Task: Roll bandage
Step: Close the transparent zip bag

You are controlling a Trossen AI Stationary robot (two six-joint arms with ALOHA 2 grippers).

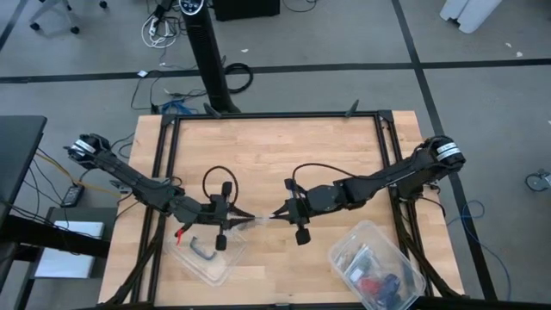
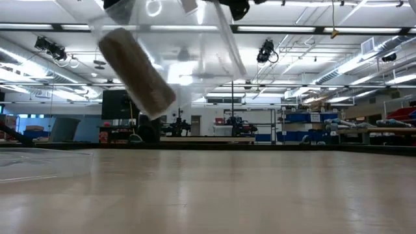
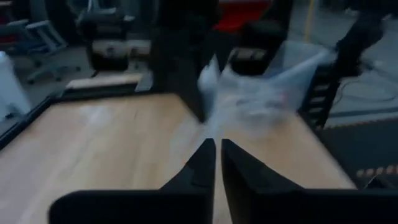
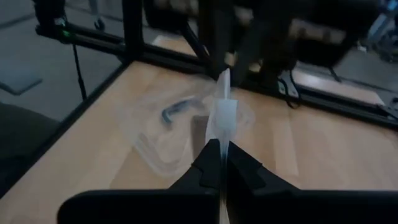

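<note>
The bandage [image 2: 136,71] is a brown roll lying tilted inside a clear plastic bag [image 2: 195,52] that hangs well above the table in the low view. In the high view the bag [image 1: 258,220] stretches between my two grippers over the table's near middle. My left gripper [image 1: 242,215] is at the bag's left end, its fingers almost together. My right gripper [image 1: 277,214] is shut on the bag's right end. My left gripper meets the bag's edge [image 3: 210,127] just at its fingertips, coming level from the table's left; only a thin gap shows between the fingers, and the blur hides how much plastic lies in it. My right gripper pinches a narrow upright fold of the bag's plastic [image 4: 224,121] between its two fingers, coming nearly level from the table's right. The bag is lifted clear of the table.
A clear tub [image 1: 207,254] holding a blue-grey handle piece lies on the table just near-left of the grippers. A second clear tub [image 1: 374,267] with coloured items sits at the near right. Black frame rails [image 1: 159,172] border the table; bare wood lies toward the far side.
</note>
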